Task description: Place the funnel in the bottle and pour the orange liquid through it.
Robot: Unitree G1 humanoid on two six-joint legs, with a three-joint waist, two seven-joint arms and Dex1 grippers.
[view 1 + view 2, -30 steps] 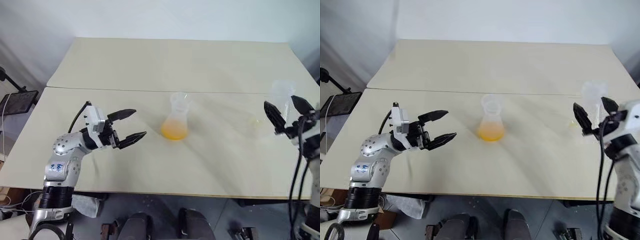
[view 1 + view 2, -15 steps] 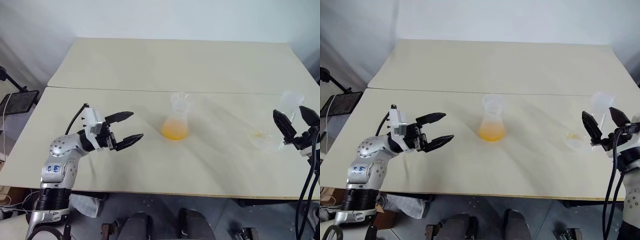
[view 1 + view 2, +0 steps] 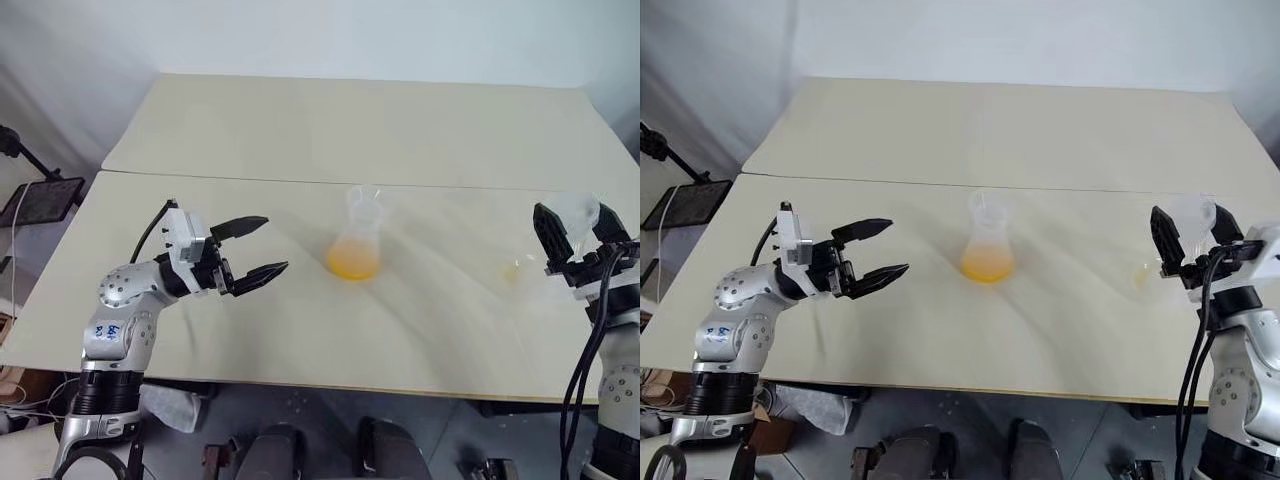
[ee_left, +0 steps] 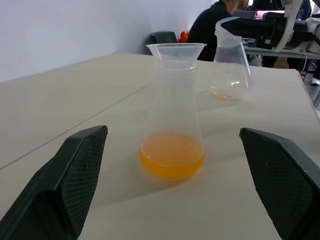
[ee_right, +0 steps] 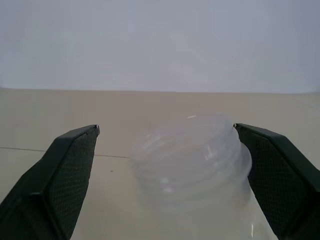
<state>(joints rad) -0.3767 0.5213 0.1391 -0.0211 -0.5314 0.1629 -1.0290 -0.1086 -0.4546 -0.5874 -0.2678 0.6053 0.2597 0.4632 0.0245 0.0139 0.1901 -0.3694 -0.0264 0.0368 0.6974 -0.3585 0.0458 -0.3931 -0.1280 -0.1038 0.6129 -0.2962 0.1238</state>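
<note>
Funnel (image 4: 176,52) already seated in bottle (image 4: 172,122), orange liquid (image 4: 171,160) inside; pour looks done.
Head view: left gripper (image 3: 262,247) wide open, empty, bottle ahead.
R wrist: right gripper (image 5: 167,170) jaws wide, flanking emptied flask (image 5: 192,170); grip unclear.

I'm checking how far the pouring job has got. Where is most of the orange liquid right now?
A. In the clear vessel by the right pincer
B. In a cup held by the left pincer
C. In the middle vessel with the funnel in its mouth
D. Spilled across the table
C: the orange liquid pools in the bottom of the bottle at mid-table, with the funnel seated in its mouth.
</note>
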